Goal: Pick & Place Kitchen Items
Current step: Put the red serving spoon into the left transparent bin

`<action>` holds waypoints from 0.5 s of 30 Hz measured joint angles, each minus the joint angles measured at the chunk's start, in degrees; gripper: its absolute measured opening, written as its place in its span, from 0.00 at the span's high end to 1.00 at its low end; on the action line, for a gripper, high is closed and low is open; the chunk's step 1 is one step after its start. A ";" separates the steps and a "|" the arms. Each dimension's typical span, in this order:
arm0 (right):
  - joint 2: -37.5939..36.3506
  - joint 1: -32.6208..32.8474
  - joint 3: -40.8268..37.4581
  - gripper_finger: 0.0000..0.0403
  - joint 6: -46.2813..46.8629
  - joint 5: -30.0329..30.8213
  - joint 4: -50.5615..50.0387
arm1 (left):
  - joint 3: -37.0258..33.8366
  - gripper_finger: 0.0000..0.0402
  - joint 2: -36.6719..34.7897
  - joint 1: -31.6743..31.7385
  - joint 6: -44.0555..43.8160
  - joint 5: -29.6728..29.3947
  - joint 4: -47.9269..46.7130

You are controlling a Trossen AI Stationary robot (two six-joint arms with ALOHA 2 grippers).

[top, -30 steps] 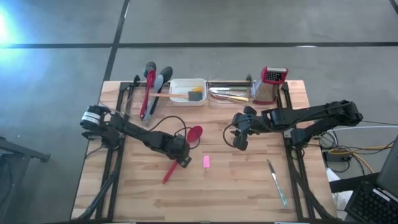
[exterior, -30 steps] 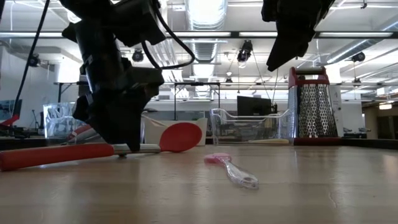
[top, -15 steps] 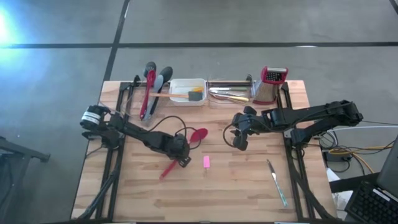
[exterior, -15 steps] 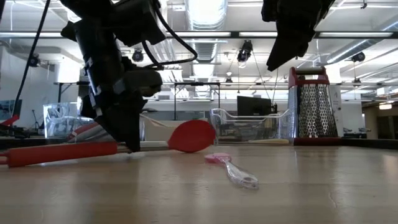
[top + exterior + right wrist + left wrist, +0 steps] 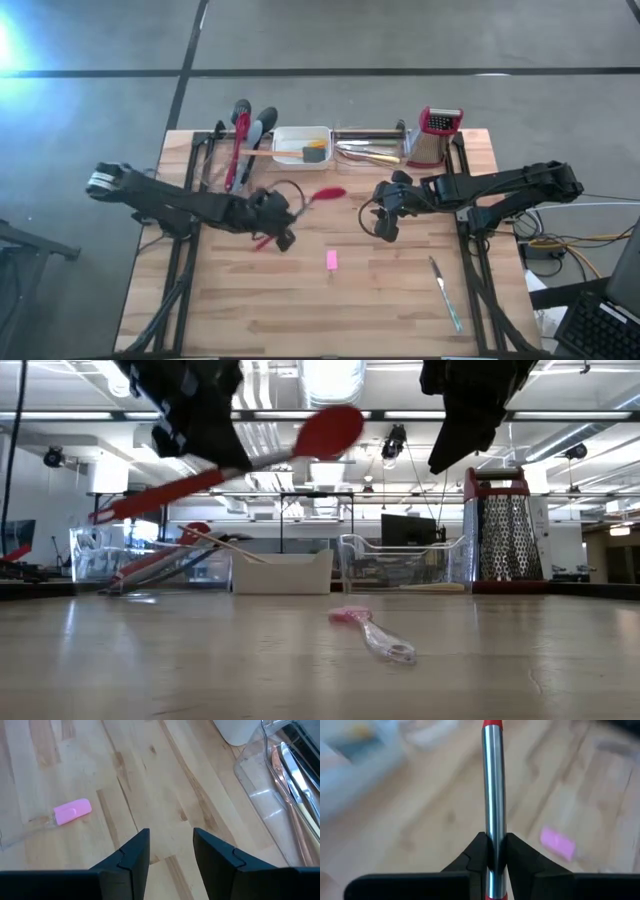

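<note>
A red spoon with a metal shaft (image 5: 318, 200) (image 5: 330, 430) is in the air over the table's left half, held by my left gripper (image 5: 277, 226) (image 5: 493, 862), which is shut on it. Its bowl end rides higher than its red handle end (image 5: 110, 513). A small pink utensil with a clear handle lies flat on the wood near the middle. My right gripper (image 5: 385, 228) (image 5: 171, 845) hovers open, right of the pink utensil and above the table, touching nothing. My left gripper pinches the spoon's bare metal shaft (image 5: 493, 820) between its two fingers (image 5: 476, 855), which lie across the shaft. The spoon is lifted clear of the table and tilted, bowl (image 5: 330, 430) up and red handle end (image 5: 110, 513) lower.
Along the far edge stand a white tray (image 5: 290, 135), a clear bin of utensils (image 5: 370, 150) and a red-topped grater (image 5: 435, 135). Red and grey spoons (image 5: 245, 145) lie at the far left. A thin pale-handled knife (image 5: 442, 285) lies near the right front.
My left gripper has risen from the table with the red spoon and drawn back toward the table's far edge. The spoon, lying on the wood a second ago, now hangs clear and tilted, bowl up. The right arm has kept still.
</note>
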 joint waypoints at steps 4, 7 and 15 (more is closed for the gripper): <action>0.00 0.00 0.00 0.64 0.00 0.02 0.41 | -0.47 0.88 -5.54 1.71 5.17 -6.40 -1.23; 0.00 0.00 0.00 0.64 0.00 0.00 0.97 | -0.82 0.88 -9.24 3.82 10.00 -9.75 -1.31; 0.00 0.02 0.00 0.67 0.22 -0.02 1.79 | -1.69 0.88 -16.00 15.69 22.57 -12.07 -0.82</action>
